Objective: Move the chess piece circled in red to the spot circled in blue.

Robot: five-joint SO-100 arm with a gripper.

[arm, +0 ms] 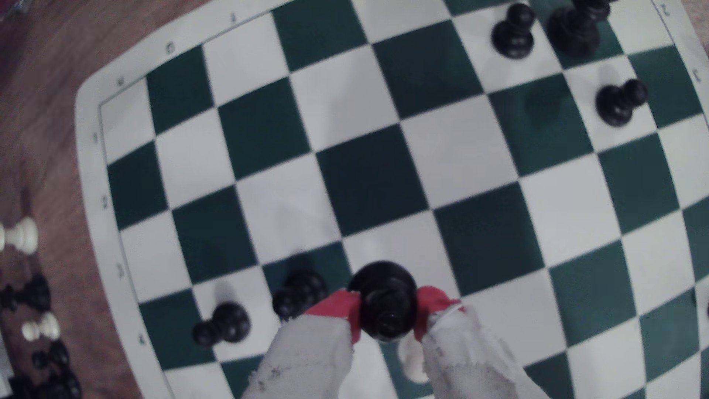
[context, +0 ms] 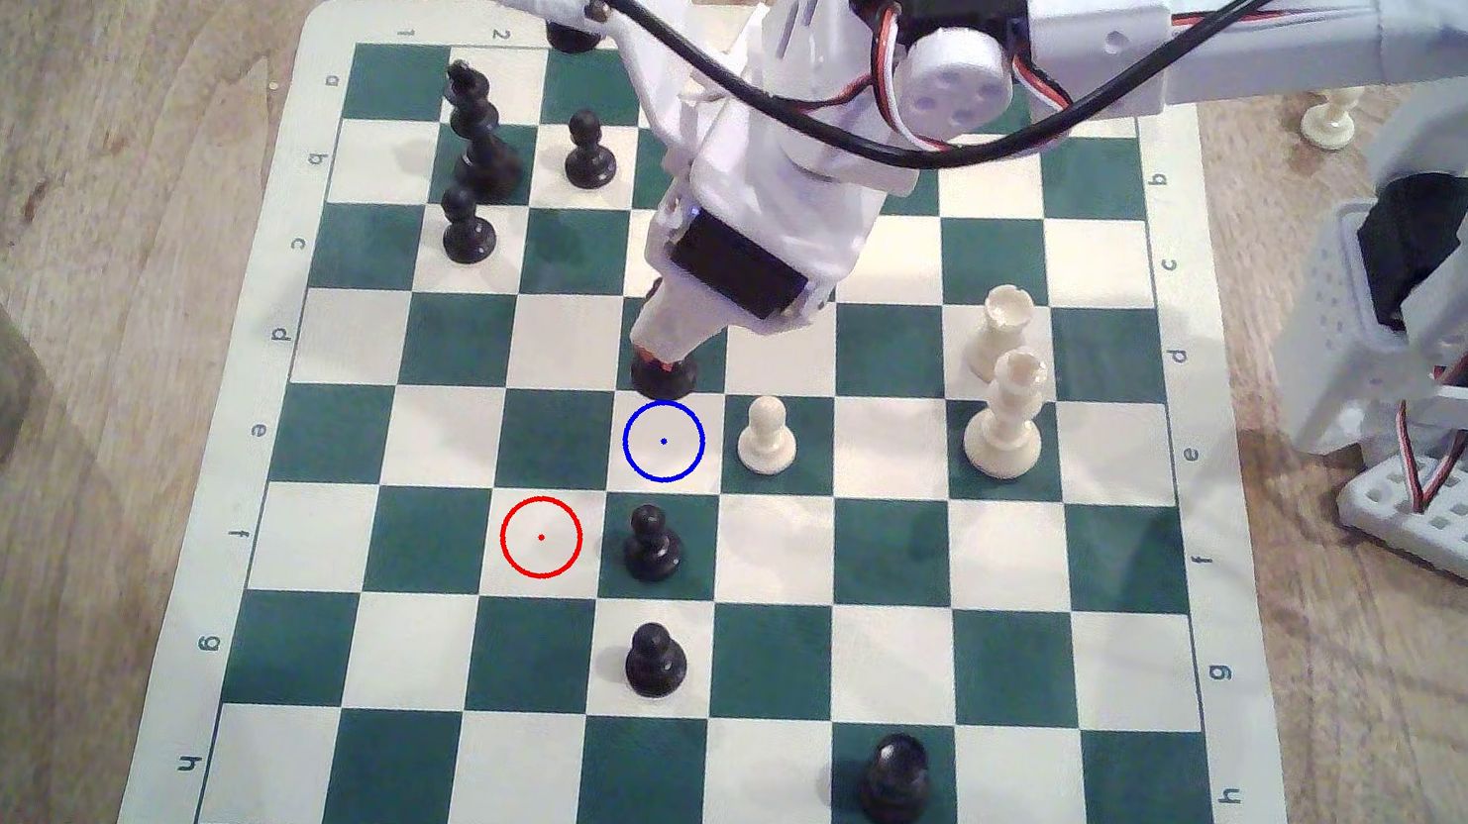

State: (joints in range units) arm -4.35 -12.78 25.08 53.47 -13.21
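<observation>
Black glossy chess piece [arm: 385, 299] with round base: clamped between red-tipped white gripper [context: 665, 365] fingers [arm: 337, 307] | position: base (exterior view) just beyond blue-ringed cream square [context: 663, 441], contact with green-and-cream vinyl board [context: 1094, 601] not discernible | red-ringed cream square [context: 541, 537]: vacant | cream pawn [context: 767, 437]: beside blue ring.

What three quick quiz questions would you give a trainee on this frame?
1. True or false: the red-ringed square has no piece on it.
2. What does the gripper hold? A) nothing B) a black piece C) a green block
3. Fill in: in the exterior view, the white pawn stands just to the ___ of the blue-ringed square.

Key: 1 true; 2 B; 3 right.
</observation>
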